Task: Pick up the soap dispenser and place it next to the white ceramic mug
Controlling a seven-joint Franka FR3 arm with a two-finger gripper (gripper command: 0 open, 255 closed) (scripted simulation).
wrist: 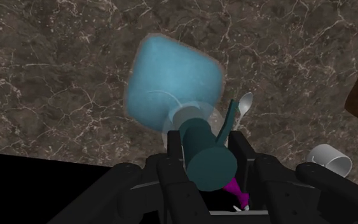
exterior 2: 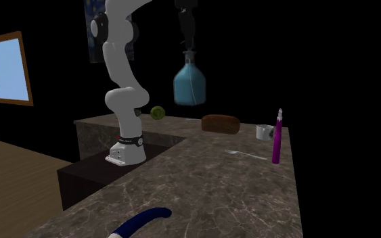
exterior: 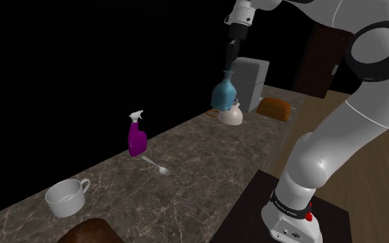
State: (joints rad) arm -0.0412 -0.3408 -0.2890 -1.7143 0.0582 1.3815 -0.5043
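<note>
Half of the job is looking done: the gripper is clasping the blue soap dispenser by its neck, holding it high above the worktop. The dispenser is hanging well apart from the white mug, so carrying over and setting down are waiting.

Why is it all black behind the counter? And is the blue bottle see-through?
Shoulder view: beyond the counter is a black area where nothing is drawn. Second exterior view: the blue soap dispenser, held up by the gripper, looks see-through, a thin tube showing inside. Wrist view: its body has soft, hazy edges.
</note>
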